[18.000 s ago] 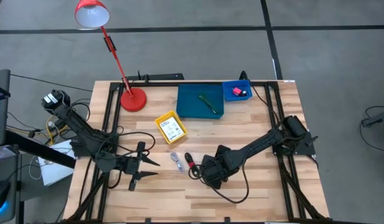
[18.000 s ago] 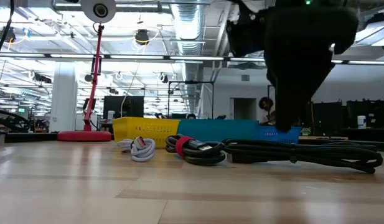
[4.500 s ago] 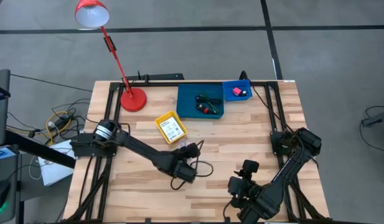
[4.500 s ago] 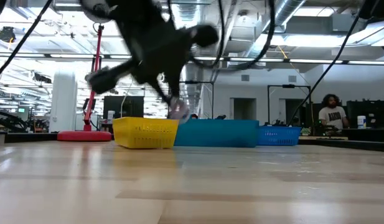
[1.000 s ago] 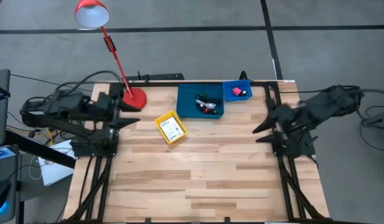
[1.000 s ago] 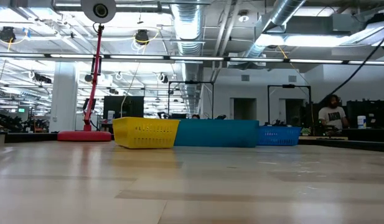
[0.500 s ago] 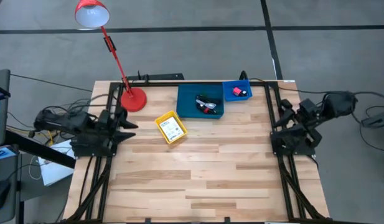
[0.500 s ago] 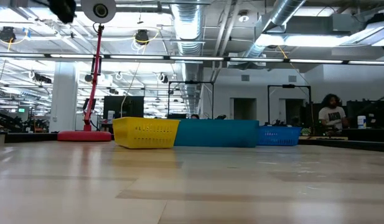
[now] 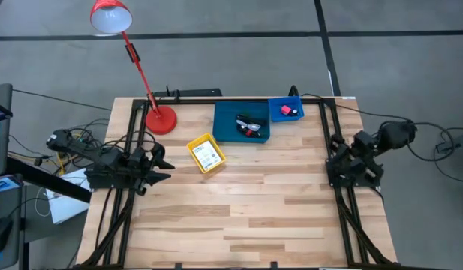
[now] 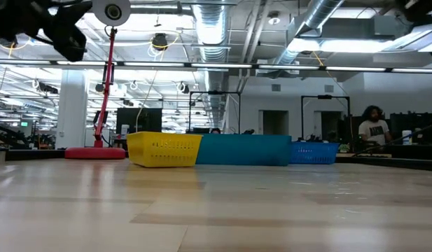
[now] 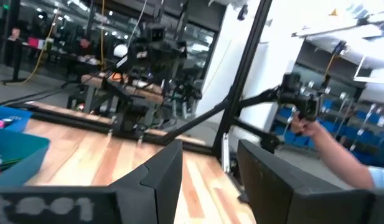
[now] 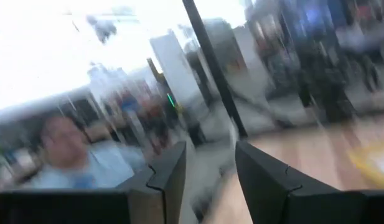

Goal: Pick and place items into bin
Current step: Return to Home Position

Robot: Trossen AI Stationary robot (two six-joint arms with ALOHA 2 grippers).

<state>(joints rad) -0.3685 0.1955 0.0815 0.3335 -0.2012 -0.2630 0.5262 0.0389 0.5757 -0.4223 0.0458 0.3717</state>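
The teal bin (image 9: 225, 124) sits at the table's far middle and holds black cable-like pieces (image 9: 244, 120), a pale clear piece (image 9: 254, 126) and a red-black stick (image 9: 251, 133). The small blue bin (image 9: 276, 114) beside it holds a pink bit (image 9: 287, 111). A white card with a black mark (image 9: 209, 156) lies in the yellow bin (image 9: 195, 144). No green pen shows. My left gripper (image 9: 164, 165) (image 11: 210, 177) is open at the table's left edge. My right gripper (image 12: 210, 177) is open, with its arm (image 9: 362, 150) folded at the right edge. Neither gripper is near the bins.
A red desk lamp stands with its base (image 9: 160, 119) at the far left corner and its shade (image 9: 109, 15) beyond the table. Black frame rails (image 9: 330, 161) run along both sides. In the low view the three bins (image 10: 233, 149) line the far side. People show in the room behind.
My left gripper has drawn back from over the table toward the left rail. My right arm has drawn back from reaching over the table toward the right edge and folded up. The bins have stayed put, but the cables from the table now lie in the teal bin.
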